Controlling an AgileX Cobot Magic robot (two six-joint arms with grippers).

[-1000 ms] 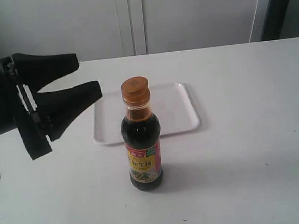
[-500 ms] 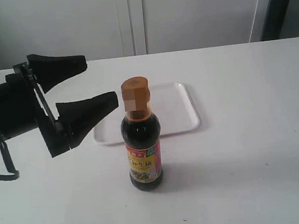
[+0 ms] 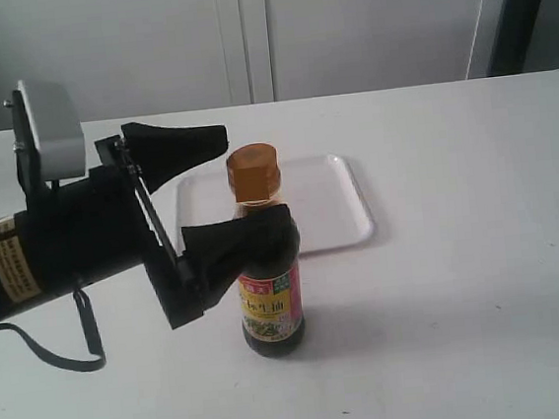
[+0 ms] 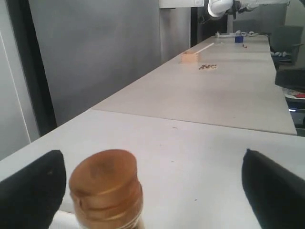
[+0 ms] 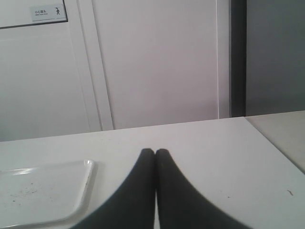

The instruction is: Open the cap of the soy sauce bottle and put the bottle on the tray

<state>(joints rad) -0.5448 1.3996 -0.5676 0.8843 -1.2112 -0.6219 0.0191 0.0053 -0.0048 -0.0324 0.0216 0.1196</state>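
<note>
Status for you: soy sauce bottle (image 3: pixel 267 275) upright on the surface, in front of the tray (image 3: pixel 336 204), not on it; cap (image 3: pixel 254 170) shut; left tool (image 3: pixel 226 187) spread around the neck, ungripped; right tool (image 5: pixel 155 164) pressed together; both steps remain

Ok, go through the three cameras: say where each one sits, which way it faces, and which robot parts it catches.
Exterior: off the arms, above table height, facing the soy sauce bottle, tray and wall; shows the left gripper, open around the bottle.
Left wrist: behind the left gripper, looking along the table; both fingers flank the cap.
Right wrist: behind the shut right gripper, facing the wall.
Shared: the cap in exterior and left wrist; the tray in exterior and right wrist.
</note>
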